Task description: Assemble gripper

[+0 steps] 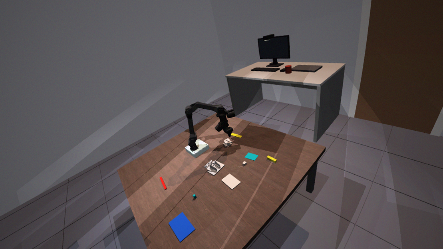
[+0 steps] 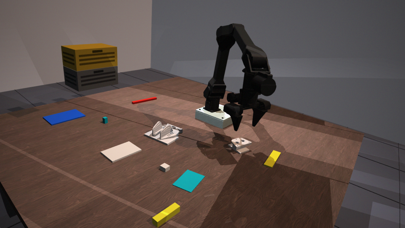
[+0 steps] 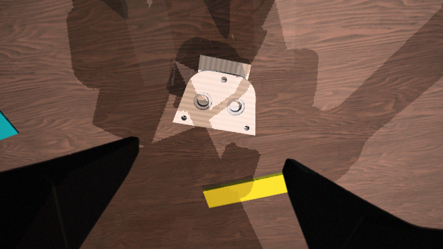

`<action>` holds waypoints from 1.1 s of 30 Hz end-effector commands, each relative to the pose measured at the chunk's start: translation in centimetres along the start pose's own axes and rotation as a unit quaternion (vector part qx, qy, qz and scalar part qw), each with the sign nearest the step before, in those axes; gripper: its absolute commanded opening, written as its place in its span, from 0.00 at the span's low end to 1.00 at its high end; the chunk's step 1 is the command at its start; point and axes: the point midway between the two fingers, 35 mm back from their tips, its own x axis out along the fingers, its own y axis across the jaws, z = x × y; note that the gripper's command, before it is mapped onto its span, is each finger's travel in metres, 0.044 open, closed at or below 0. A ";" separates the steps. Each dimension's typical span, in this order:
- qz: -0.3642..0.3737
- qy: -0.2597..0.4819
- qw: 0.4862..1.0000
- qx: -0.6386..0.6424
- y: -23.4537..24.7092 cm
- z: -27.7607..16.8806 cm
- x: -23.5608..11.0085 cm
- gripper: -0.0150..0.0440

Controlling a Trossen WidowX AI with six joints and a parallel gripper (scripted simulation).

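The white housing plate (image 1: 227, 141) (image 2: 245, 142) (image 3: 221, 91) has two round holes and small screw holes in its raised top, and a ribbed lower ledge. It stands on the table, apart from the base. The white gripper base (image 1: 213, 173) (image 2: 169, 141) lies nearer the table's middle. Two upright, fin-shaped jaw parts (image 2: 165, 132) show on it; whether their teeth mesh cannot be told. My gripper (image 2: 245, 127) (image 3: 214, 155) is open and empty, pointing down above the table near the housing plate. In the wrist view the plate shows ahead of the space between the fingertips.
A yellow strip (image 2: 272, 158) (image 3: 246, 190) lies beside the housing plate. A teal sheet (image 2: 189, 180), a beige block (image 2: 164, 167), a yellow bar (image 2: 166, 214), a cream sheet (image 2: 121, 151), a teal cube (image 2: 105, 119), a blue sheet (image 2: 64, 116) and a red bar (image 2: 144, 100) lie elsewhere.
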 end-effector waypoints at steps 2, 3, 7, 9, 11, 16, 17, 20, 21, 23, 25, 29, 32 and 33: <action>-0.002 -0.013 1.000 0.004 -0.1 0.5 3.2 1.00; -0.002 -0.013 1.000 0.004 -0.1 0.5 3.2 1.00; -0.002 -0.013 1.000 0.004 -0.1 0.5 3.2 1.00; -0.002 -0.013 1.000 0.004 -0.1 0.5 3.2 1.00; -0.002 -0.013 1.000 0.004 -0.1 0.5 3.2 1.00; -0.002 -0.013 1.000 0.004 -0.1 0.5 3.5 1.00; -0.002 -0.013 1.000 0.004 -0.1 0.5 3.7 1.00; -0.002 -0.013 1.000 0.004 -0.1 0.5 4.2 1.00; -0.002 -0.013 1.000 0.004 -0.1 0.5 4.3 1.00; -0.002 -0.013 1.000 0.004 -0.1 0.5 4.7 1.00; -0.002 -0.013 1.000 0.004 -0.1 0.6 5.0 1.00; -0.002 -0.013 1.000 0.004 -0.1 0.6 5.2 1.00; -0.002 -0.013 1.000 0.004 -0.1 0.6 5.2 1.00; -0.002 -0.013 1.000 0.004 -0.1 0.6 5.2 1.00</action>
